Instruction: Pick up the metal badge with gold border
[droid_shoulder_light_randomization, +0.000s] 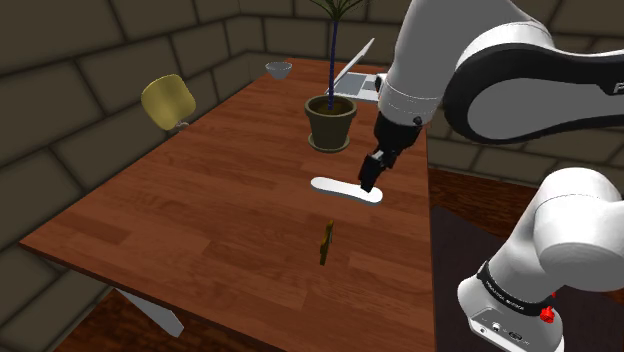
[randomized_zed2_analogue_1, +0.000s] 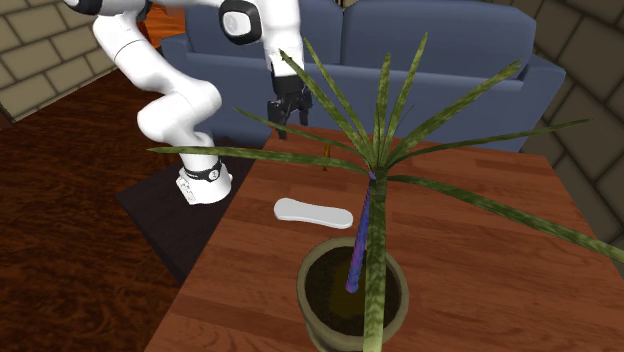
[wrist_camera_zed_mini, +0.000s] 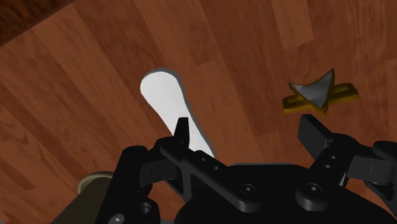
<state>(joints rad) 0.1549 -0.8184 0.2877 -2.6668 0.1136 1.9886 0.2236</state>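
Approaching: my tool (droid_shoulder_light_randomization: 368, 187) hangs wide and empty; next I must shift it toward 7 o'clock in the shoulder view, over the badge (droid_shoulder_light_randomization: 325, 243).

A lived-in room of a house: a blue sofa (randomized_zed2_analogue_1: 450, 60) stands behind the wooden surface (droid_shoulder_light_randomization: 200, 200), which carries a potted plant (droid_shoulder_light_randomization: 330, 120), an open laptop (droid_shoulder_light_randomization: 355, 78) and 1 bowl (droid_shoulder_light_randomization: 278, 69). A yellow chair (droid_shoulder_light_randomization: 168, 102) sits alongside (stone-block walls (droid_shoulder_light_randomization: 60, 90) all round).
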